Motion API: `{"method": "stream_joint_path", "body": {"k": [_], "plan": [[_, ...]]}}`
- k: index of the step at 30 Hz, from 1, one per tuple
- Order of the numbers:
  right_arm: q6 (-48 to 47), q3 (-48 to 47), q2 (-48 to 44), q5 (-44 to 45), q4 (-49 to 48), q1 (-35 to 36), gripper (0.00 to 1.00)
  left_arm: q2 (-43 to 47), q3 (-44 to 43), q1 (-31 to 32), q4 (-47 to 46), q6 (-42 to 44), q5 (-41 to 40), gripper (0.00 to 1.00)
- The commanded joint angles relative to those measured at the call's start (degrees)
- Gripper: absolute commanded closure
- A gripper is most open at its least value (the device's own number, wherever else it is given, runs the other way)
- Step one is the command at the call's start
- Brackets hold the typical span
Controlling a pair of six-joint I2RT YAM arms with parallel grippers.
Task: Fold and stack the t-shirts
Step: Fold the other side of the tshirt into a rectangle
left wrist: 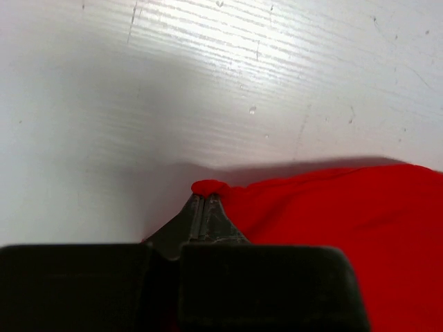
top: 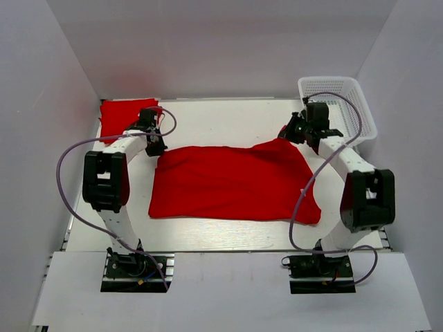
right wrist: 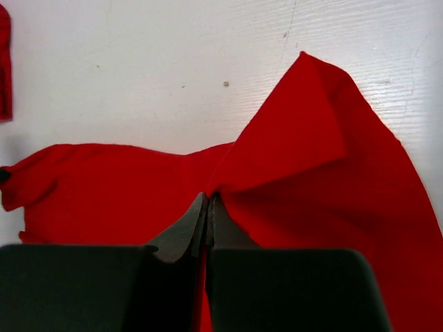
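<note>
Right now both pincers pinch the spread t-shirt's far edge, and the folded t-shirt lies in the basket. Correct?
No. The top external view shows the folded t-shirt on the table at the far left, outside the white mesh basket. Both the left pincer and right pincer do pinch the spread t-shirt at its far edge.

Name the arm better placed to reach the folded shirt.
Left, probably: the left gripper pinches the spread t-shirt beside the folded t-shirt; the right gripper grips its opposite corner near the basket.
</note>
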State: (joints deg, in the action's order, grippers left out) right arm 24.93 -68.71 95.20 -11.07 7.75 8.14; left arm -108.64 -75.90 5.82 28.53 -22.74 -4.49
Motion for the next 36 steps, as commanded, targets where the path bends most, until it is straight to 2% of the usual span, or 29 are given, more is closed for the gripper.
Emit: {"method": "stream_joint_path", "body": {"k": [1,7,20,33,36], "plan": [[2.57,3.39,-6.68,2.11,0.68,0.47,1.00,6.41,1.54,0.33,0.82,-0.37,-0.17,1.00],[6.01,13.22,-16.43,4.30,4.99,1.26,1.00,10.99,6.37,0.33,1.96,-2.31,-0.17,1.00],[7.50,20.01,-29.53,8.70,15.62,3.11,1.00,18.37,15.42,0.33,1.44,-5.03,0.98,1.00],[8.38,20.19,-34.29,9.66,27.22,4.42,1.00,20.22,15.43,-0.20,5.65,-7.14,-1.84,1.00],[8.73,22.03,-34.55,7.48,26.97,4.69,1.00,20.22,17.27,0.42,5.13,-7.66,-1.23,1.00]]}}
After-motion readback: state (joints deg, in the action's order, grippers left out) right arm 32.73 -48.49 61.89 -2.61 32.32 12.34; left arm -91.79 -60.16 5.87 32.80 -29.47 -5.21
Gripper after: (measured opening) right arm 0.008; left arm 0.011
